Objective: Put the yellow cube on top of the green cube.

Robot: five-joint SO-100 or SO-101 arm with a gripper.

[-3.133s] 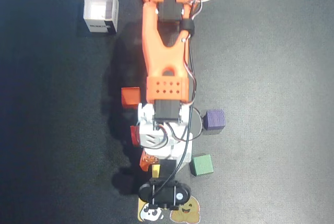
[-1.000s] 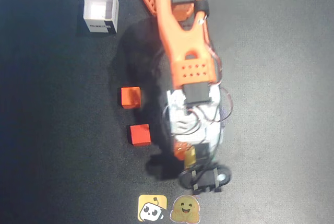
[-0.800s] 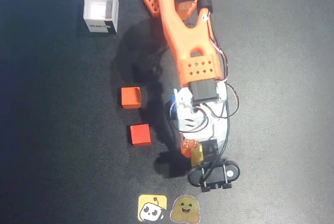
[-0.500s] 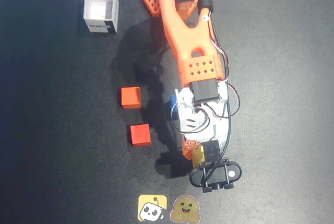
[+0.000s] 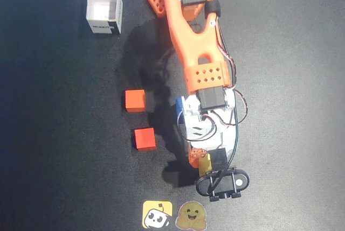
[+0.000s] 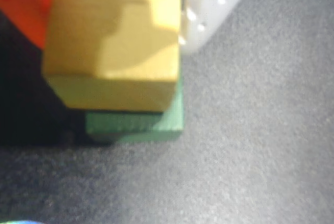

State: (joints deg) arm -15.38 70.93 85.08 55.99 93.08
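In the wrist view the yellow cube (image 6: 112, 51) fills the upper left, held between my orange finger (image 6: 23, 4) and my white finger (image 6: 209, 4). My gripper (image 6: 112, 4) is shut on it. The green cube (image 6: 151, 122) lies right under the yellow cube; only its near edge and right side show. I cannot tell whether the two cubes touch. In the overhead view my gripper (image 5: 205, 162) points at the table's near edge with the yellow cube (image 5: 205, 164) in it. The green cube is hidden there.
An orange cube (image 5: 135, 100) and a red cube (image 5: 144, 138) lie left of the arm. A blue cube (image 5: 178, 104) peeks out under the arm. A white open box (image 5: 104, 9) stands at the far left. Two stickers (image 5: 157, 215) lie at the near edge.
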